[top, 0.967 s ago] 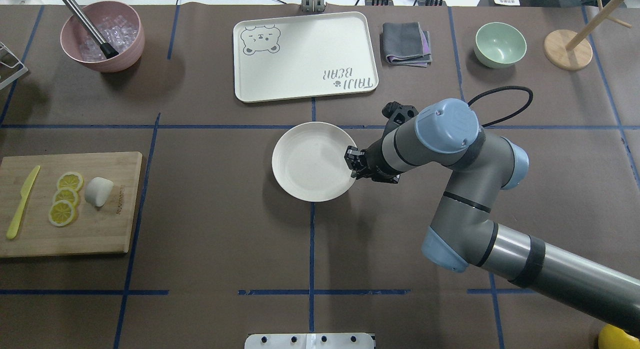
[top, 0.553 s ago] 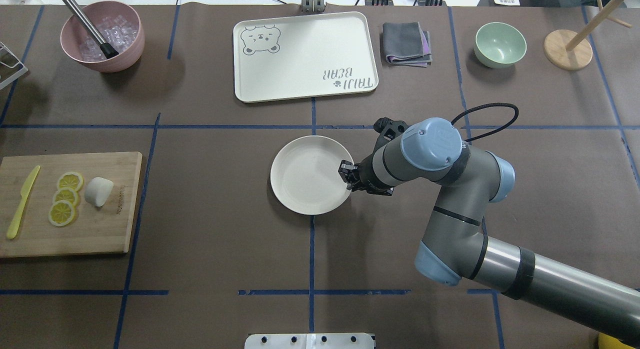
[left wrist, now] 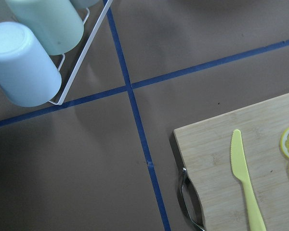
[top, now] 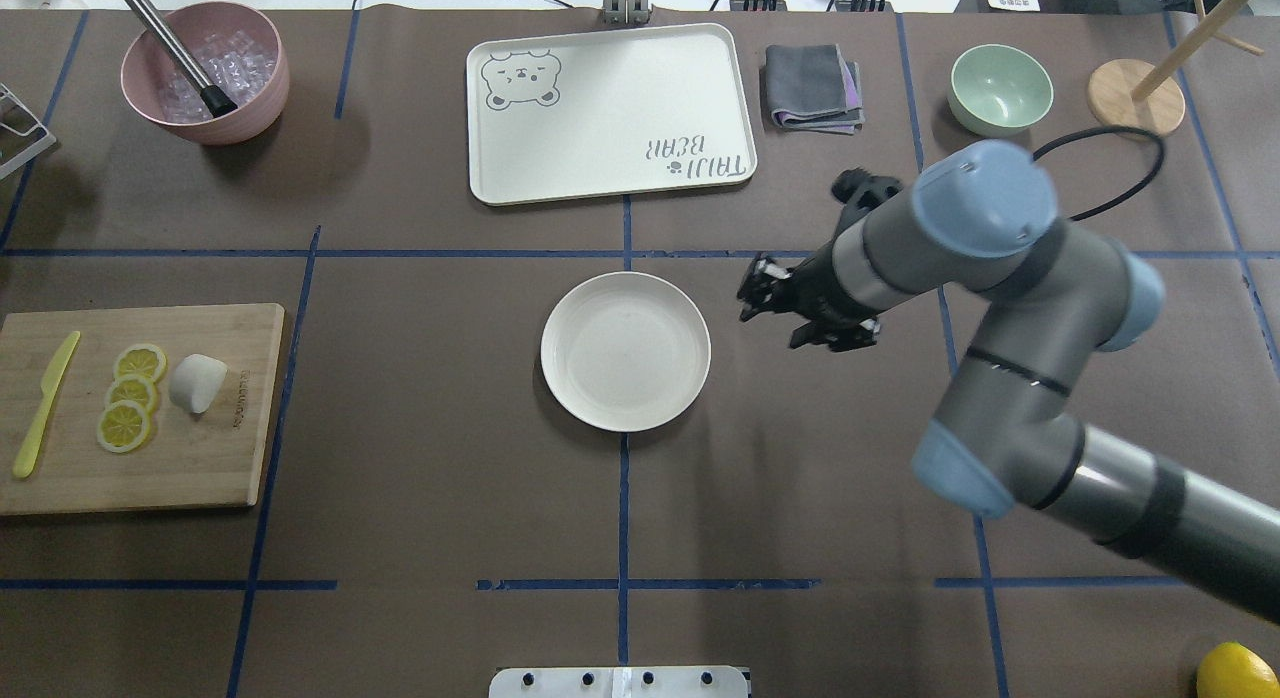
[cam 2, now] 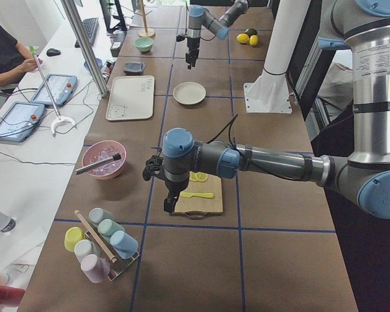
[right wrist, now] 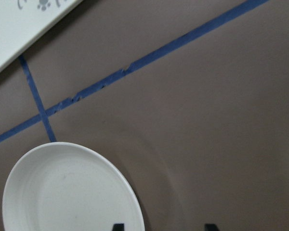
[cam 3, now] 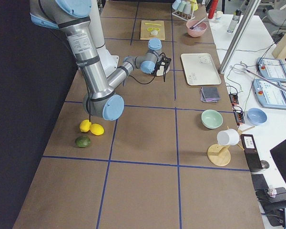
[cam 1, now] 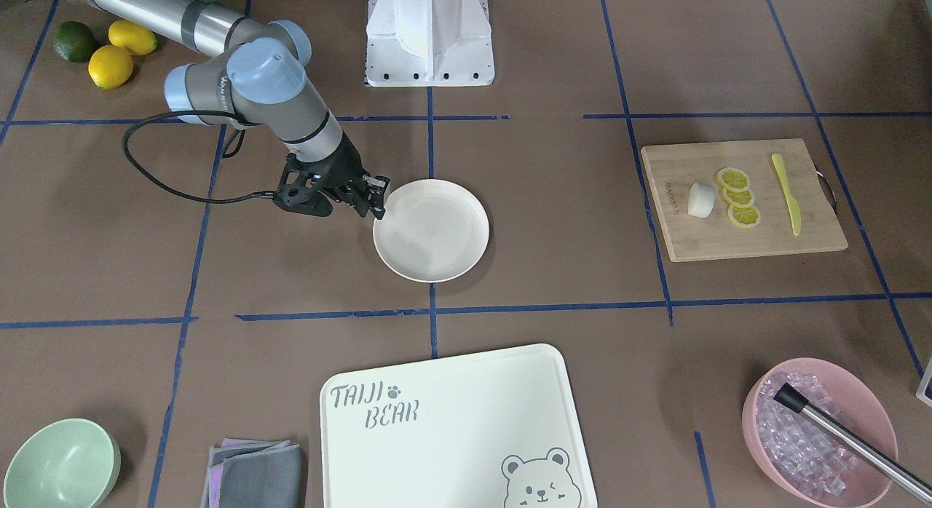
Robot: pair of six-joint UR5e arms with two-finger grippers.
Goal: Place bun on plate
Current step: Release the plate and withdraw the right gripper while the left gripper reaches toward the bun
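Hovering near the plate (top: 625,383), right gripper (top: 747,296) tilts down, fingers spread, holding nothing. Left gripper (cam 2: 171,207) hangs above the cutting board's (top: 200,468) end; empty, finger opening unreadable. Bun (top: 197,382) lies there beside lemon slices (top: 130,396). Pink bowl (top: 255,126) holds ice (top: 235,63) and a metal rod (top: 175,48).

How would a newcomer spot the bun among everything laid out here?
Find the wooden cutting board at the left edge of the overhead view. The bun lies on it, just right of three lemon slices. It is the only white rounded lump there; the slices are flat and yellow.
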